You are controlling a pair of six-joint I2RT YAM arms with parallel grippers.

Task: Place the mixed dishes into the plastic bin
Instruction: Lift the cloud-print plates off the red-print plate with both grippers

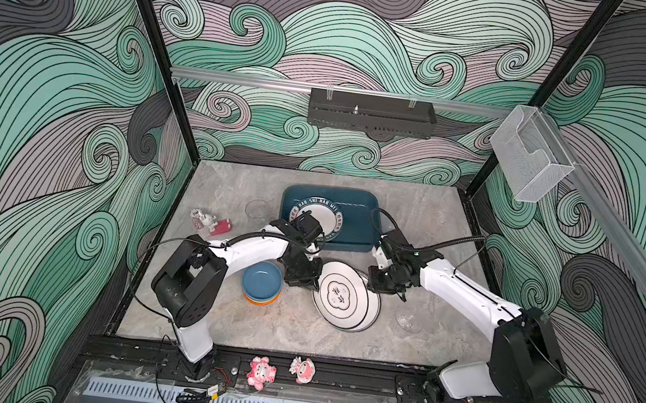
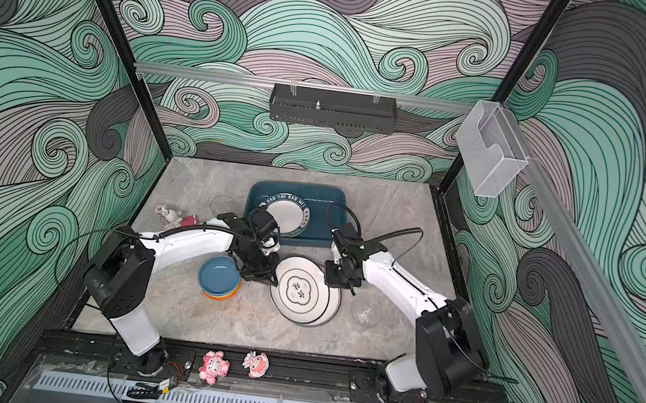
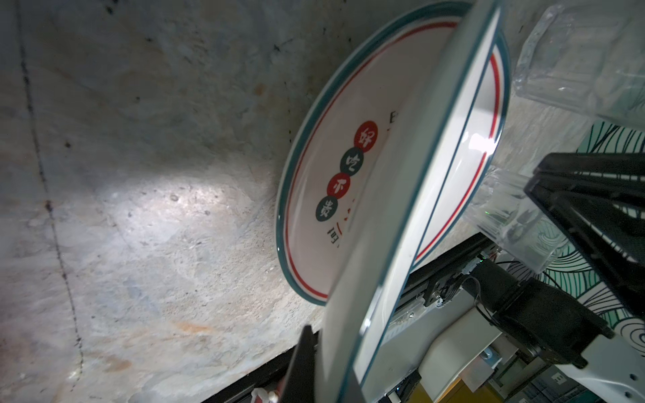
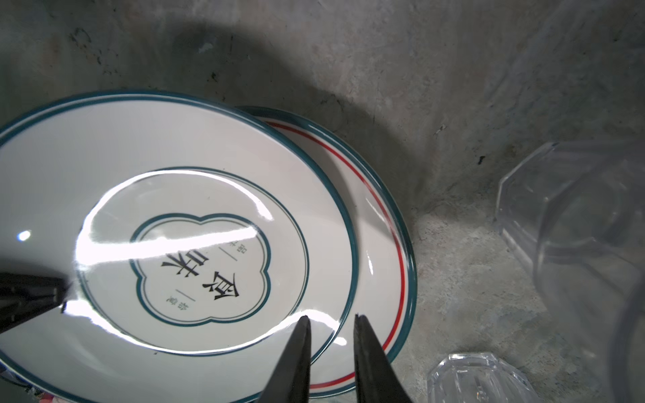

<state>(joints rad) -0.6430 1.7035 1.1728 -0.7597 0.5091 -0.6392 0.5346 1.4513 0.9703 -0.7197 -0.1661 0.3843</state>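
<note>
Left fingers [image 1: 313, 284]: pinched shut on the left rim of the top plate [image 1: 343, 297]; that edge raised and the plate tilted, as seen in the left wrist view.
Right fingers [image 4: 331, 317]: narrowly spread, astride the opposite rim of the same plate, no firm pinch visible.
Top plate: centre of both top views, resting askew on a lower plate [image 4: 384, 226] with a red ring; round, so no long axis, only the rim-to-rim line between the two arms.
Plastic bin [image 1: 357, 215]: directly up-frame of the stacked plates, near but apart; a plate in the bin [image 1: 321, 217] lying in its left half.
Key relation: bin up-frame of the held plate; left arm gripping, so likely the carrier; right half of the bin bare.
Left on the bench [image 1: 296, 333]: bowl stack [image 1: 261, 283] left of the plates, two glasses [image 1: 409, 322] at lower right, another glass [image 1: 257, 208] left of the bin.
Risk: one-sided rim pinch, so the plate likely to swing or slip.
</note>
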